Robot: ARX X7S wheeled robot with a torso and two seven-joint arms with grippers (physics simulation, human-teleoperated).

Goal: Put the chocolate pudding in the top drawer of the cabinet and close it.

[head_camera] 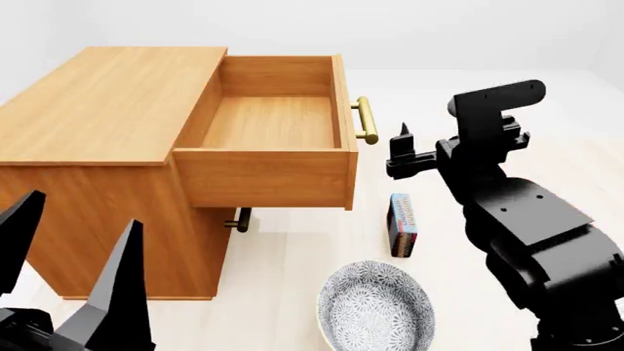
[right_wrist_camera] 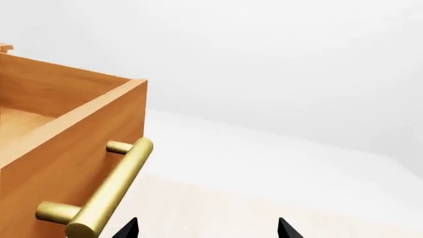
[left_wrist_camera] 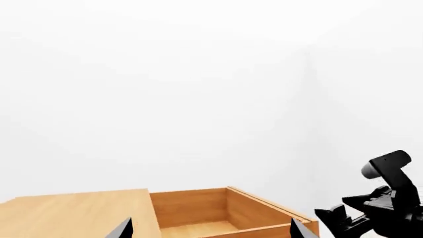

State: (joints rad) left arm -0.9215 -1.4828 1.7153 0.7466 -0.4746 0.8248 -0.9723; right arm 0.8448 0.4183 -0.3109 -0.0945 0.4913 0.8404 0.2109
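The top drawer (head_camera: 268, 121) of the cabinet (head_camera: 107, 102) stands pulled out and empty. The pudding (head_camera: 402, 224) lies on the floor (head_camera: 292, 256) below the drawer's handle end, just beyond a patterned bowl (head_camera: 375, 311); its long axis runs away from the robot. The right gripper (head_camera: 402, 150), jaws spread (tips seen in its wrist view), hangs above the box and near the handle (head_camera: 366, 121), so it is the nearer arm. The left gripper (head_camera: 73, 248) is spread, well apart.

Bare simulated room — white walls, pale floor (head_camera: 292, 256), wooden cabinet (head_camera: 107, 102).
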